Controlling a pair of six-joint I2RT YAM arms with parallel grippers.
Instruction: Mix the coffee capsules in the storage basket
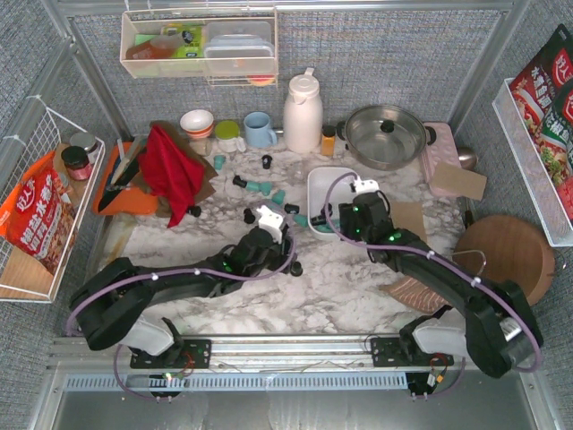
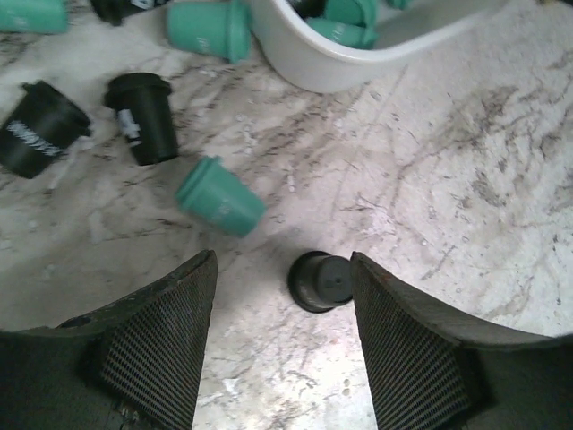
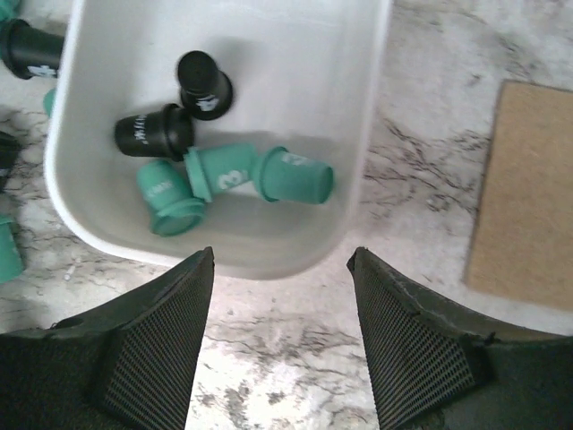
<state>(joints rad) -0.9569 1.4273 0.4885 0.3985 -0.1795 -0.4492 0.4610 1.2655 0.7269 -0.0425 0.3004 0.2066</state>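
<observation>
Marble table top [image 1: 331,296] has a red cloth [image 1: 170,166] at its left side. The left claw [image 2: 282,260] hangs low over the table with its two fingers apart. One black capsule [image 2: 322,280] stands between them, close to one finger. Loose coffee capsules [image 2: 219,199], teal and black, lie just past it on the table. Further right sits the white storage basket [image 3: 295,72], with two black pods [image 3: 154,133] and three teal pods [image 3: 295,175] inside. The right claw [image 3: 280,255] hangs over the basket's near end, fingers apart, holding nothing. A brown card [image 3: 524,197] lies right of the basket.
</observation>
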